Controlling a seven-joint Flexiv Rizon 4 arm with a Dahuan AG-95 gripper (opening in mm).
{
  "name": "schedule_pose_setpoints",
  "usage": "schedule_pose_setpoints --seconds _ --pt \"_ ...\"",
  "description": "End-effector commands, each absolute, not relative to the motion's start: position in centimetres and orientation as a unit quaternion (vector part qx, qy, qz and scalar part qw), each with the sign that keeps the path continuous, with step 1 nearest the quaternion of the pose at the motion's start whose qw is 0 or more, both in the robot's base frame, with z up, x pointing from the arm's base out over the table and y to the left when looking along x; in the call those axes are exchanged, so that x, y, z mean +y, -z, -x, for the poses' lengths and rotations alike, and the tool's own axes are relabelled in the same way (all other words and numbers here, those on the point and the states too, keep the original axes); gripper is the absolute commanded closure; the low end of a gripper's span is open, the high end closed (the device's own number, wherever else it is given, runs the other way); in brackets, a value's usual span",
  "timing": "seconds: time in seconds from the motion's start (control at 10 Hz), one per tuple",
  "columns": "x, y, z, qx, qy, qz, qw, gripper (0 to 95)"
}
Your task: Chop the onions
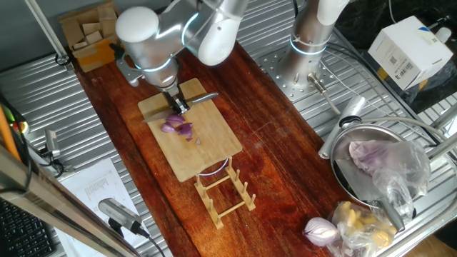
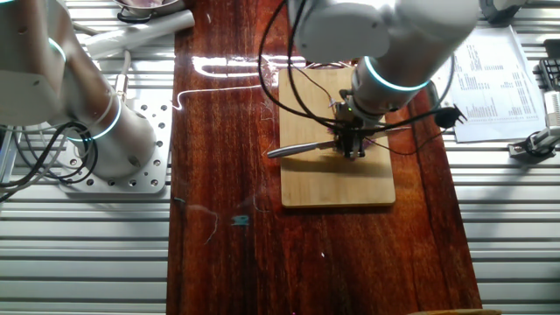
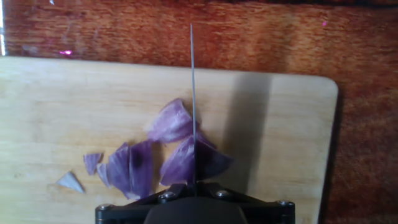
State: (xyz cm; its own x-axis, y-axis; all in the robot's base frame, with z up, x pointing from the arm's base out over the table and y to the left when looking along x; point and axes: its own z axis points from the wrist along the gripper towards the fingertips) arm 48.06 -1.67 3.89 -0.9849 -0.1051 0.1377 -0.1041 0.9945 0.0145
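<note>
Purple-red onion pieces (image 3: 180,146) lie in the middle of a bamboo cutting board (image 3: 56,106); they also show in one fixed view (image 1: 177,127). My gripper (image 3: 194,190) is shut on a knife (image 3: 193,93), whose blade runs edge-on straight away from the hand and is above the onion pieces. In one fixed view the gripper (image 1: 176,105) sits just above the onions with the knife (image 1: 201,98) pointing left. In the other fixed view the knife handle (image 2: 297,150) sticks out left of the gripper (image 2: 352,144), which hides the onions.
A wooden rack (image 1: 223,188) stands at the board's near end. A metal bowl (image 1: 350,178) holds a plastic-wrapped pale purple lump (image 1: 382,158). A whole red onion (image 1: 320,230) lies by a bag. A cardboard box (image 1: 89,34) sits at the back left.
</note>
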Motion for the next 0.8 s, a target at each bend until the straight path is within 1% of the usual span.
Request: schedule_pose_setpoints --seconds 0.1,0.4,0.8 --pt "-1.7 -4.0 -48.2 -0.997 0.004 -0.053 0.064 76.0" --pt "-1.6 -4.3 -48.3 -0.997 0.004 -0.055 0.057 76.0" --pt "-1.4 -6.8 -48.1 -0.997 0.004 -0.056 0.054 76.0"
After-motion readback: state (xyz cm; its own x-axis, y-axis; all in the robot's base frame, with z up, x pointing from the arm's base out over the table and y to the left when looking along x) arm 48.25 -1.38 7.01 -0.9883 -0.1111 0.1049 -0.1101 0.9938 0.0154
